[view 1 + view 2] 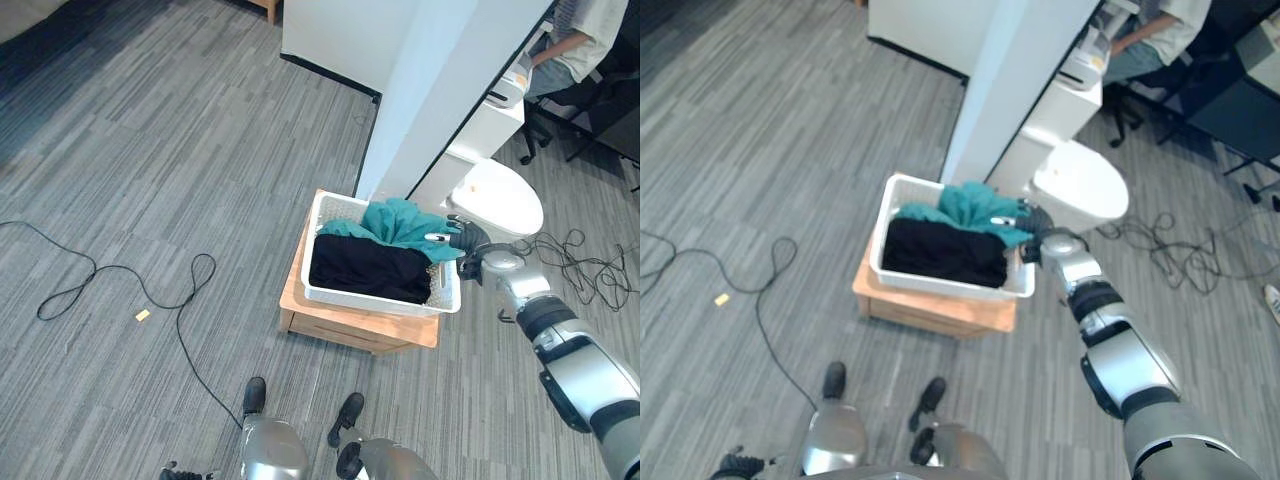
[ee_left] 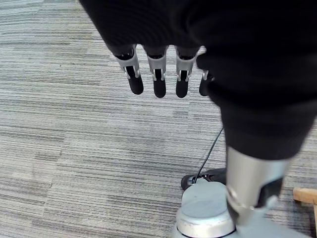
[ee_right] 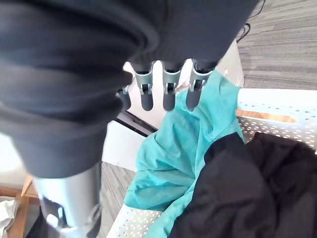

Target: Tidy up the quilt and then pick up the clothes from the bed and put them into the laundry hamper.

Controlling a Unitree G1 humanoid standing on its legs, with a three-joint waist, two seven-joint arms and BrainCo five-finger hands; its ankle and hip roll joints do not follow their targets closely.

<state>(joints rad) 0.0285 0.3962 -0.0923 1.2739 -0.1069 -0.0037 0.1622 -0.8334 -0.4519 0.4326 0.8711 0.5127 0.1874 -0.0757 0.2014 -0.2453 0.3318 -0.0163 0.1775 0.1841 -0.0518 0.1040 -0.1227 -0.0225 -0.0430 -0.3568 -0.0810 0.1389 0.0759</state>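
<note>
white laundry hamper [image 1: 330, 290] on a low wooden stand [image 1: 350, 325], holding a black garment [image 1: 368, 268] in its middle and a teal garment [image 1: 400, 225] at the far corner, draped over the rim. right hand [image 1: 455, 238] at the hamper's far right corner, just above the teal garment, fingers [image 3: 166, 94] straight and relaxed, gripping nothing. left hand [image 2: 158, 74] away from the hamper, over grey carpet [image 1: 150, 150], fingers extended and empty. white pillar [image 1: 430, 90] directly behind the hamper; seated person [image 1: 585, 40] well beyond it.
</note>
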